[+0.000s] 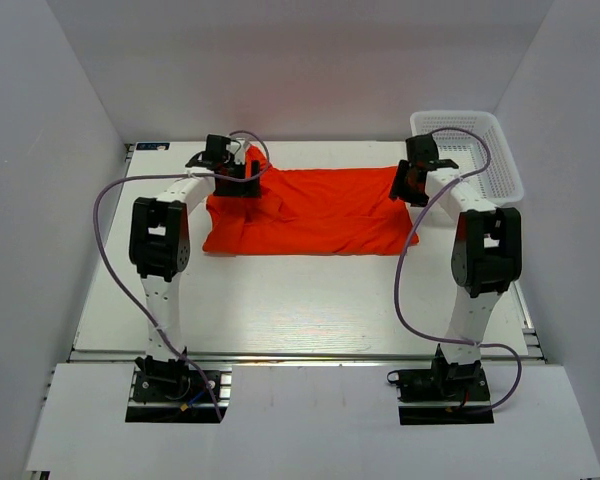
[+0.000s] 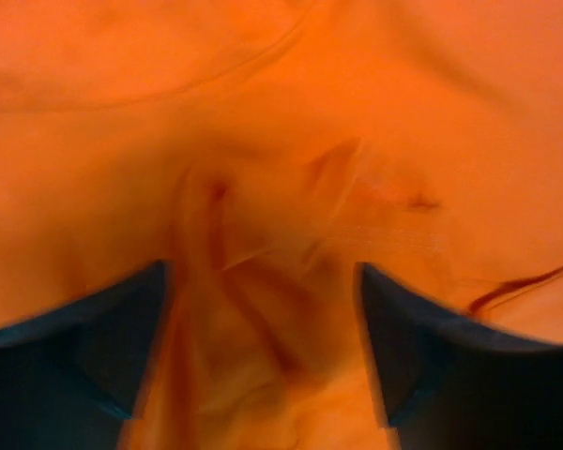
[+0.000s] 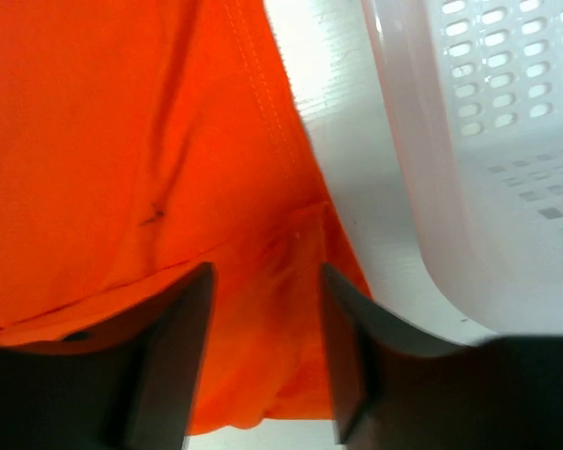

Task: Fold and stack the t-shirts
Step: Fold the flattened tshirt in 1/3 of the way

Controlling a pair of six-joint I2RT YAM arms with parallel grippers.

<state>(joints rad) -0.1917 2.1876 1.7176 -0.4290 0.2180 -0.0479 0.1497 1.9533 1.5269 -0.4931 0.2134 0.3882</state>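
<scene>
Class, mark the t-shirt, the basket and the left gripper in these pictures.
t-shirt [image 1: 320,210]: top view, middle of the fabric.
basket [image 1: 500,186]: top view, its near wall.
left gripper [image 2: 261,281]: left wrist view, midway between its fingertips.

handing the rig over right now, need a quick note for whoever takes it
Left gripper: fingers open above bunched cloth at the far left end of the bright orange-red soft fabric t-shirt.
Right gripper: fingers open above the shirt's right edge, beside the white mesh plastic basket.
T-shirt lies wide across the white table, rumpled at the left, outside the basket.
Done: laid out, nothing gripped. Left: fold it compact and stack it.
</scene>
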